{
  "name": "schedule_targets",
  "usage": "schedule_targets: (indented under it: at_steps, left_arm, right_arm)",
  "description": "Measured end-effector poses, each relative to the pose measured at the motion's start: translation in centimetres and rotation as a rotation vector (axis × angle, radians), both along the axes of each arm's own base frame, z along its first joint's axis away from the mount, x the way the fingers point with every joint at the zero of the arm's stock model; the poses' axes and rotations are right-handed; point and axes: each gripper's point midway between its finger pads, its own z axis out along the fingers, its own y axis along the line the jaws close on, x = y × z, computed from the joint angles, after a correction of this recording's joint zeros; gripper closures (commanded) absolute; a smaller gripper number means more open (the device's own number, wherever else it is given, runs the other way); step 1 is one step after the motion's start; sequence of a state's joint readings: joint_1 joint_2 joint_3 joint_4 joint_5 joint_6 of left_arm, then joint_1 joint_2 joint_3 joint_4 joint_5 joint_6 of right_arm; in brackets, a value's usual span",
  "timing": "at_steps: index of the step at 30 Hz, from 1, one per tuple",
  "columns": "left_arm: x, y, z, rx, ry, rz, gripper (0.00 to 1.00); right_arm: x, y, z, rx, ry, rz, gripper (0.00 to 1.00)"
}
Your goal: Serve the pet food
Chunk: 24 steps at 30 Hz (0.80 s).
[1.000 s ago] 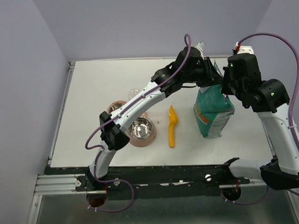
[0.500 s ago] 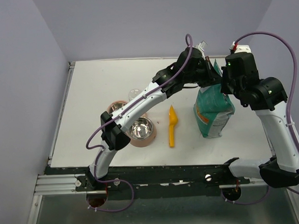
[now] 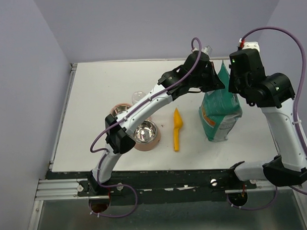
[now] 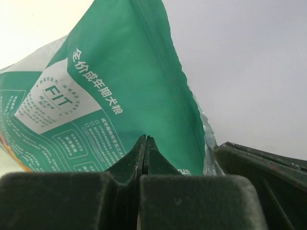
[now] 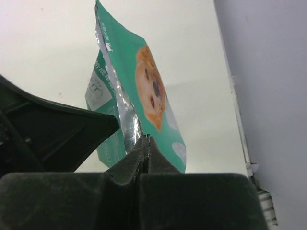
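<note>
The teal-green bag (image 3: 220, 112) with a white label stands upright at the right of the table. My left gripper (image 3: 218, 82) is shut by the left side of its top edge. In the left wrist view the shut gripper (image 4: 145, 139) is in front of the bag's panel (image 4: 110, 86). My right gripper (image 3: 234, 86) is shut on the right side of the top edge. In the right wrist view the gripper (image 5: 145, 138) holds the bag's silver-lined rim (image 5: 148, 91). The pet food is hidden; no kibble shows. The yellow scoop (image 3: 176, 129) lies on the table left of the bag.
A steel bowl in a pinkish holder (image 3: 145, 133) sits left of the scoop, with a second bowl (image 3: 121, 111) behind it under my left arm. A clear cup (image 3: 138, 96) stands further back. The table's right edge (image 5: 237, 120) runs close beside the bag.
The right gripper stays shut on the bag's top, and the left has shut close by. They have drawn slightly apart and the right arm has risen, so the bag's top corner now peaks between them.
</note>
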<state>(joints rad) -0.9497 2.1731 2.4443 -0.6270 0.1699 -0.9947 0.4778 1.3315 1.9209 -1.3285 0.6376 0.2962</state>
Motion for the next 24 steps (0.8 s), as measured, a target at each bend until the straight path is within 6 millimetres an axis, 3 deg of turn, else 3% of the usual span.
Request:
schedule_targets:
  at_steps: [5,13,14,16,18,20,23,24]
  left_arm:
    - [-0.1,-0.1,0.1,-0.021,0.015,-0.029,0.69]
    - [-2.0,1.6,1.8,-0.104,0.096,-0.077,0.55]
    - [-2.3,1.8,2.2,-0.119,0.108,-0.081,0.47]
    - [-2.7,1.9,2.9,-0.146,0.116,-0.09,0.38]
    - [-2.9,1.8,3.6,-0.171,0.125,-0.095,0.32]
    - [-2.8,1.8,4.3,-0.196,0.127,-0.094,0.36]
    - [-2.6,1.6,5.3,-0.223,0.13,-0.089,0.61]
    - [-2.4,1.5,5.8,-0.235,0.126,-0.087,0.62]
  right_arm:
    - [-0.4,1.2,0.0,0.094,-0.016,0.029,0.99]
    - [-1.2,1.6,-0.2,0.149,-0.024,0.036,0.99]
    - [-1.2,1.5,-0.2,0.148,-0.023,0.036,0.99]
    - [-1.3,1.4,-0.2,0.144,-0.02,0.034,0.9]
    - [-1.4,1.3,0.0,0.147,-0.022,0.03,0.7]
    - [-1.5,1.2,0.5,0.163,-0.037,0.015,0.47]
    - [-1.6,0.6,1.2,0.19,-0.073,-0.048,0.41]
    - [-1.6,0.5,1.4,0.21,-0.089,-0.072,0.41]
